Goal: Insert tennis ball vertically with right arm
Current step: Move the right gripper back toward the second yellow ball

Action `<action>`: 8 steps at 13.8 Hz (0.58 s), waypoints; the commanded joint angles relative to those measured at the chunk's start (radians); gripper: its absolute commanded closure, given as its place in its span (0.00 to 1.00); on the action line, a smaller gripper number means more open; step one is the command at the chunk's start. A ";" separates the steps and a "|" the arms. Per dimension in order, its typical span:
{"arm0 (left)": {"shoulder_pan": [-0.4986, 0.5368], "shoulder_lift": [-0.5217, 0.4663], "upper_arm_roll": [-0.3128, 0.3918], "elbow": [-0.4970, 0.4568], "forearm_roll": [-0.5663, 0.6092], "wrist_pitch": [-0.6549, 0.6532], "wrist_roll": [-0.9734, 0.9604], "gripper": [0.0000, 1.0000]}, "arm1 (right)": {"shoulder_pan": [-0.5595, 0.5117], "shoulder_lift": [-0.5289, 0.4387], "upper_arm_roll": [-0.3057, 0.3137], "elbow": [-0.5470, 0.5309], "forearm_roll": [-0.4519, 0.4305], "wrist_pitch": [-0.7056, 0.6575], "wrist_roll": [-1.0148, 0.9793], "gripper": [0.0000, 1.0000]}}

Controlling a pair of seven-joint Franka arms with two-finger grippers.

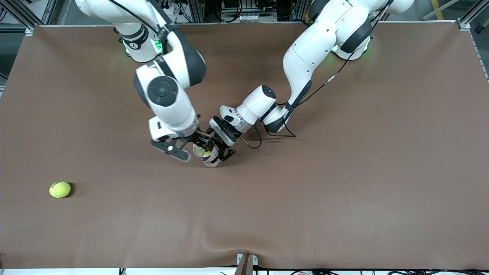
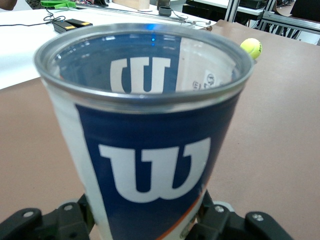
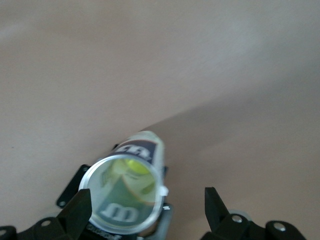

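A blue and white Wilson ball can [image 1: 208, 156] is held mouth up near the middle of the table. My left gripper [image 1: 221, 151] is shut on its lower body; in the left wrist view the can [image 2: 145, 140] fills the frame with the left gripper [image 2: 145, 222] around it. A yellow tennis ball [image 1: 206, 153] lies inside the can, and it also shows in the right wrist view [image 3: 136, 167]. My right gripper [image 1: 193, 147] is open and empty just above the can's mouth [image 3: 125, 200]; in the right wrist view the right gripper [image 3: 148, 212] has one finger [image 3: 80, 210] beside the rim.
A second tennis ball [image 1: 60, 189] lies on the brown table cloth [image 1: 344, 172] toward the right arm's end, nearer the front camera than the can. It also shows in the left wrist view [image 2: 251, 47]. A cable trails from the left wrist [image 1: 267, 133].
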 commanded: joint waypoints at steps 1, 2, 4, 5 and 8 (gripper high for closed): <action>-0.012 0.023 0.011 0.025 -0.022 0.010 -0.009 0.23 | -0.118 -0.082 0.006 -0.010 -0.002 -0.111 -0.237 0.00; -0.012 0.023 0.011 0.025 -0.021 0.011 -0.009 0.23 | -0.171 -0.089 0.006 -0.016 -0.009 -0.125 -0.321 0.00; -0.012 0.023 0.011 0.026 -0.022 0.009 -0.009 0.23 | -0.297 -0.099 0.006 -0.021 -0.009 -0.124 -0.487 0.00; -0.012 0.023 0.011 0.026 -0.022 0.010 -0.009 0.23 | -0.355 -0.094 0.006 -0.021 -0.009 -0.119 -0.583 0.00; -0.012 0.023 0.011 0.026 -0.025 0.010 -0.009 0.23 | -0.515 -0.073 0.006 -0.024 -0.012 -0.076 -0.826 0.00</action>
